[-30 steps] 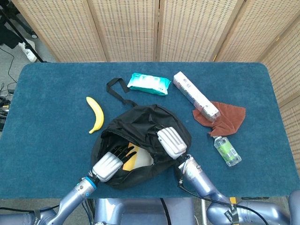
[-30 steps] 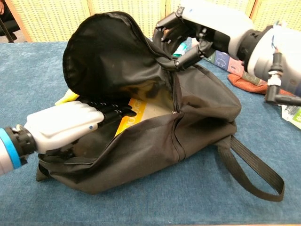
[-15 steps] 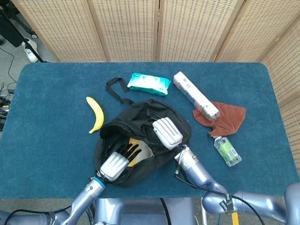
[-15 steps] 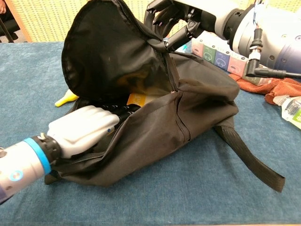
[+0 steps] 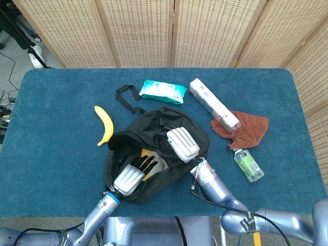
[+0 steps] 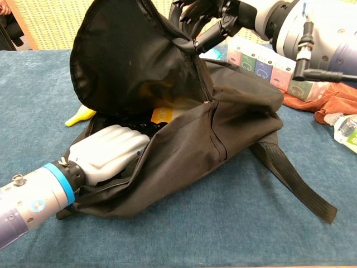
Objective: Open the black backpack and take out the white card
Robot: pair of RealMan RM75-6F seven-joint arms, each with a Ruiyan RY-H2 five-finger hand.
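Both hands worked black backpack (image 5: pixel 154 148): right hand (image 5: pixel 183 144) pinched flap up; left hand (image 5: pixel 132 174) inside, fingers (image 5: pixel 146 163) spread, white card (image 5: pixel 163 165) just beyond fingertips.

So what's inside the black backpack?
Inside the black backpack, the left hand reaches in over something yellow and something pale beside it. The right hand holds the flap up. The rest is hidden by fabric.

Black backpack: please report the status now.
Right hand holds backpack flap up. Left hand inside the opening, grip hidden. White card not out; yellow item beside it.
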